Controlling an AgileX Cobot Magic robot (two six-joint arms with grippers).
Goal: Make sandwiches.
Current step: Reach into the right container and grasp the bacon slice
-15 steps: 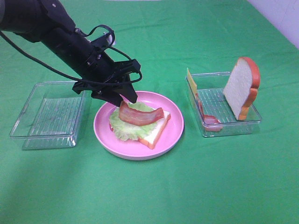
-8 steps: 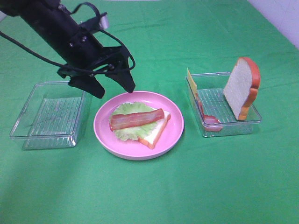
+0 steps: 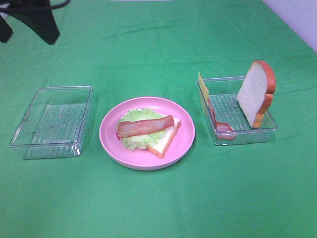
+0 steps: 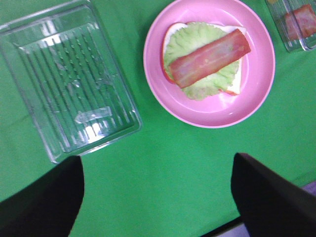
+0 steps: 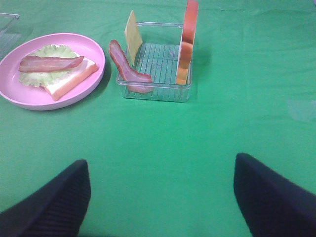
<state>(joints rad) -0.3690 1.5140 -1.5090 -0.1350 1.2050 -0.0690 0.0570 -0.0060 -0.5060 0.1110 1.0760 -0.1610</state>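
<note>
From the high camera, the half-built sandwich [image 3: 148, 131] is sitting on a round, glossy pink plate [image 3: 184, 144] in the middle of the green cloth [image 3: 158, 203]. A white bread slice [image 3: 167, 140] with orange-brown crust is lying flat, a crinkled pale lettuce leaf [image 3: 132, 142] is covering it, and a wavy reddish bacon strip [image 3: 144, 126] is lying across the leaf. A clear ribbed plastic tray [image 3: 52, 121] is sitting left of the plate. A second clear tray [image 3: 242, 138] on the right is holding an upright bread slice [image 3: 255, 91], a thin yellow cheese slice [image 3: 202, 85] and another bacon strip [image 3: 221, 127]. The left gripper [image 3: 27, 35] is hanging at the far-left corner, well apart from the plate. In the left wrist view its black fingers are standing wide apart, holding nothing. In the right wrist view the right gripper [image 5: 160, 197] is also showing spread jaws, gripping nothing, above the cloth.
</note>
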